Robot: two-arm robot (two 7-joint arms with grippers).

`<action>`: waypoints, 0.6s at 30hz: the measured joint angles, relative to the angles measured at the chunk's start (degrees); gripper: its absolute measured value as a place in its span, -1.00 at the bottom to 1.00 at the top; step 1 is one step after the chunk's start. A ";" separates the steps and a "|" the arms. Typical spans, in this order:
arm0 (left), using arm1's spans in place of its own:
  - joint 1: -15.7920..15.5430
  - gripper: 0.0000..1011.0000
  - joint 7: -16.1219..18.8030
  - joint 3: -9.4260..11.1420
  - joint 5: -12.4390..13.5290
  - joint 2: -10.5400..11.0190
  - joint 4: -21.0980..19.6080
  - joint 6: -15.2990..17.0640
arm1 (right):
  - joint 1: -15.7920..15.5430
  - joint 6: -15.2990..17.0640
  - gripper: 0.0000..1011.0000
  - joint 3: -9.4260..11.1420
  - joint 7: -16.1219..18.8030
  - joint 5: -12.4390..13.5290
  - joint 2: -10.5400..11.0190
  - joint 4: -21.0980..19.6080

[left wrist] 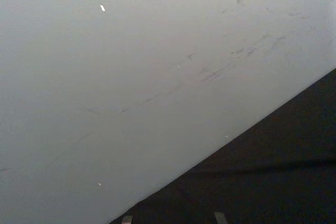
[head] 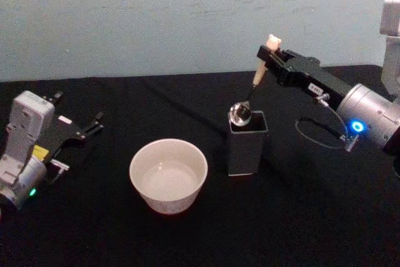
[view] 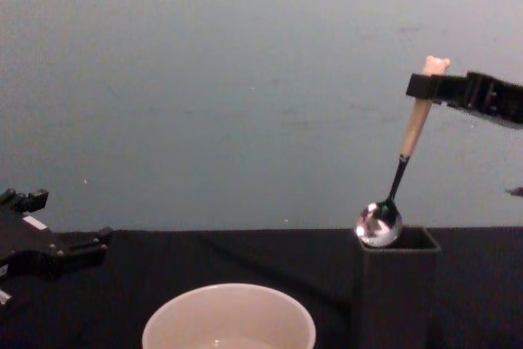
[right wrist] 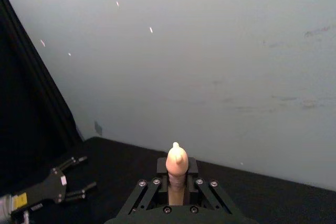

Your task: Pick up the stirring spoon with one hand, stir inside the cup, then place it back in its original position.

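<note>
The right pincer [head: 267, 54] is pinching the slim stirring spoon with its peach-beige handle and shiny round metal bowl [head: 256, 79] high on the handle, just under the small bear head [right wrist: 176, 160]. The spoon hangs tilted, bowl downward. In the chest view the bowl sits at the mouth of the tall dark grey square holder [view: 396, 284], over its left rim. I cannot tell whether it touches.

The spoon looks light and stiff. The smooth handle could swivel between the pads because the hold is so high and the metal bowl is the heavier end. A grip lower on the handle would likely steady it, though the present one leaves plenty of length to dip.

The wide round cream-white cup [head: 167, 204] stands on the black desk [head: 312, 217], just beside the holder on the robot's left. It is thin-rimmed and probably easy to nudge or chip, so the bowl should stay off its wall.

To reach the cup, the bowl must clear the holder's rim and then the cup's rim [view: 229, 287]. The room above both is open up to the pale wall [head: 156, 17]. The left pincer [head: 78, 109] lies spread and idle, well apart at the desk's left.
</note>
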 joint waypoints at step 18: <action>0.00 0.98 0.00 0.00 0.00 0.00 0.00 0.00 | -0.80 1.03 -0.60 -3.05 0.18 -2.95 0.84 1.92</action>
